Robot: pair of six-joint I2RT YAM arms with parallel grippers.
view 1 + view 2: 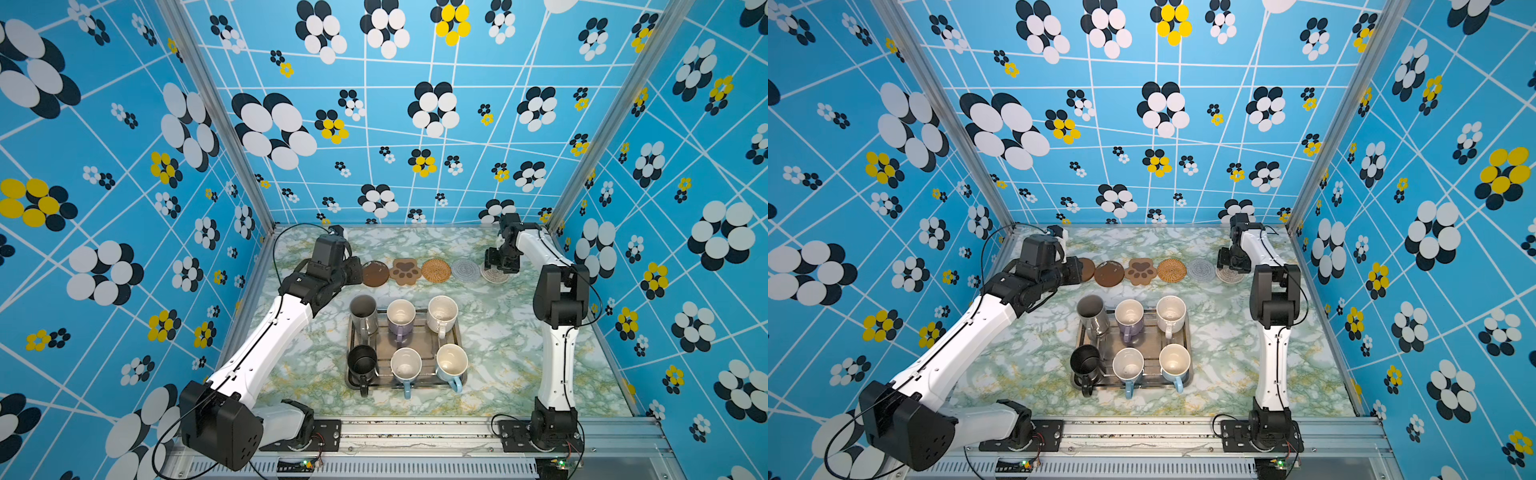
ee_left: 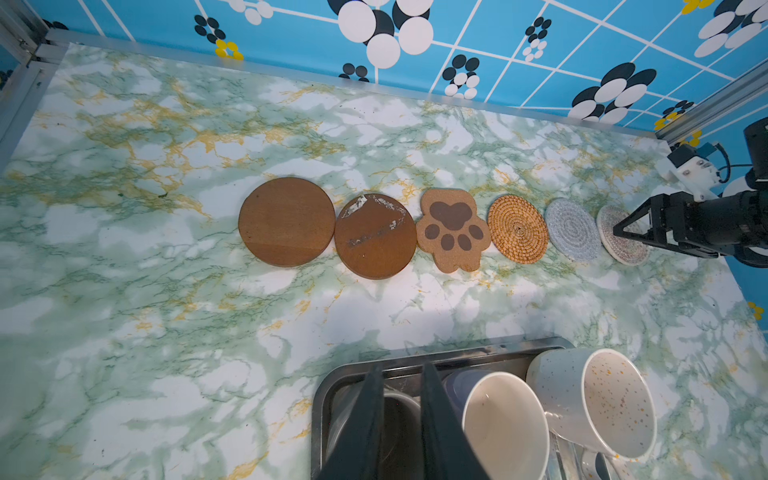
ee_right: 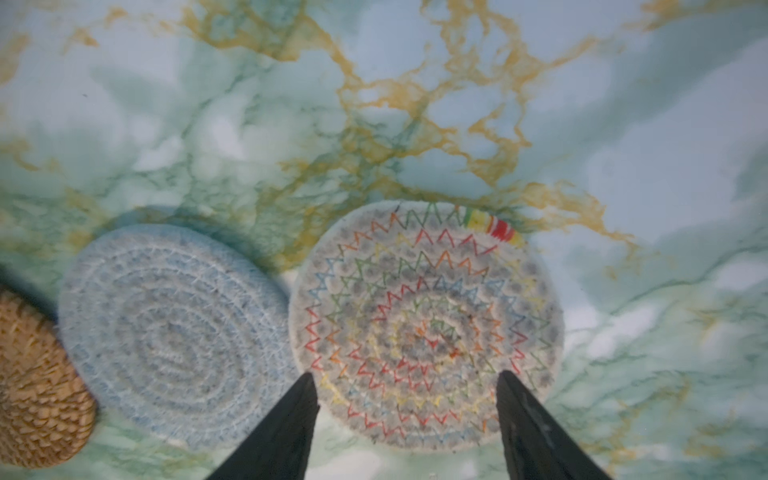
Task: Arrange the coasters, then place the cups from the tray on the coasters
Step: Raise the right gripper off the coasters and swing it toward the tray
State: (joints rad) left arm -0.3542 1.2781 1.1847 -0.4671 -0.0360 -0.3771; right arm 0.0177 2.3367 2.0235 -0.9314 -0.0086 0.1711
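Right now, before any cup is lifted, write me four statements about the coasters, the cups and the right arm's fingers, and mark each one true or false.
1. The cream-white speckled mug stands in the rectangular silvery metal tray. True.
2. The brown paw-print coaster lies at the right end of the row. False: it lies between the scuffed round brown disc and the round woven rattan coaster.
3. The right gripper has its fingers open over the pale round coaster with coloured zigzag stitching. True.
4. The black mug sits on a coaster. False: it stands in the tray's near left corner.
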